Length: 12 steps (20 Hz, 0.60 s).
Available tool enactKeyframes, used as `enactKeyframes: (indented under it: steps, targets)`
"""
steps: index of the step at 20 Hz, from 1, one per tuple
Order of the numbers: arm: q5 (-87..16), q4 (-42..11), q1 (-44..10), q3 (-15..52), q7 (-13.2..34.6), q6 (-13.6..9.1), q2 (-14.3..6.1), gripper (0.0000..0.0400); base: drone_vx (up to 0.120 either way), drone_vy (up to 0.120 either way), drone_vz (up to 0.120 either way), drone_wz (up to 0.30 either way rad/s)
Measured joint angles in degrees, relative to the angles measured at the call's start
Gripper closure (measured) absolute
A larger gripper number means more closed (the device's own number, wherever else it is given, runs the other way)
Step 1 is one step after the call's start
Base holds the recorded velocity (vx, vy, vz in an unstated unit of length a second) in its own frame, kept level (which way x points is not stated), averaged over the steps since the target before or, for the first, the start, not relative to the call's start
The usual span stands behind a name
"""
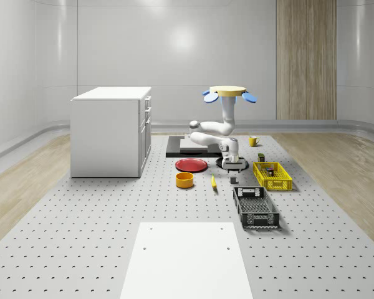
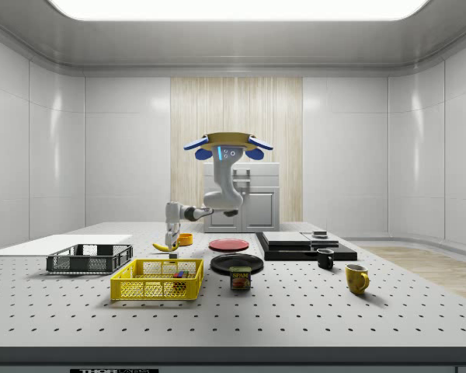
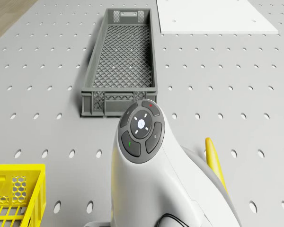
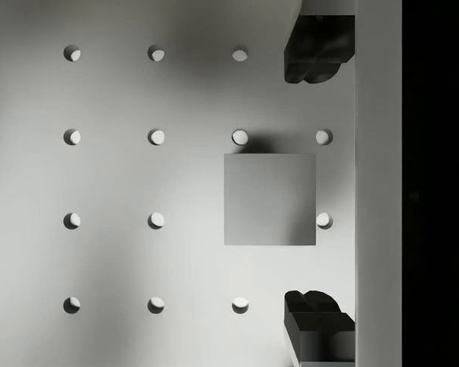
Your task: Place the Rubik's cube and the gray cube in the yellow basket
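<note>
With the gripper held spread wide above it, the gray cube is judged light, rigid, smooth-faced, best pinched across opposite flat sides.

Can label, seemingly "SPAM", nothing else legible

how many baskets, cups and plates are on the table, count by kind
baskets: 2, the yellow basket and the gray basket
cups: 2, the yellow mug and the black mug
plates: 2, the red plate and the black plate
total: 6
</note>
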Motion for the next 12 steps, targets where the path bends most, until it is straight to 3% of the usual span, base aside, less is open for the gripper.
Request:
enactKeyframes:
  steps: [12]
  targets:
    - [-5.13, 1.84, -1.05, -5.51, -0.04, 2.34, -0.03, 0.0, 0.0, 0.0, -0.007, 0.0]
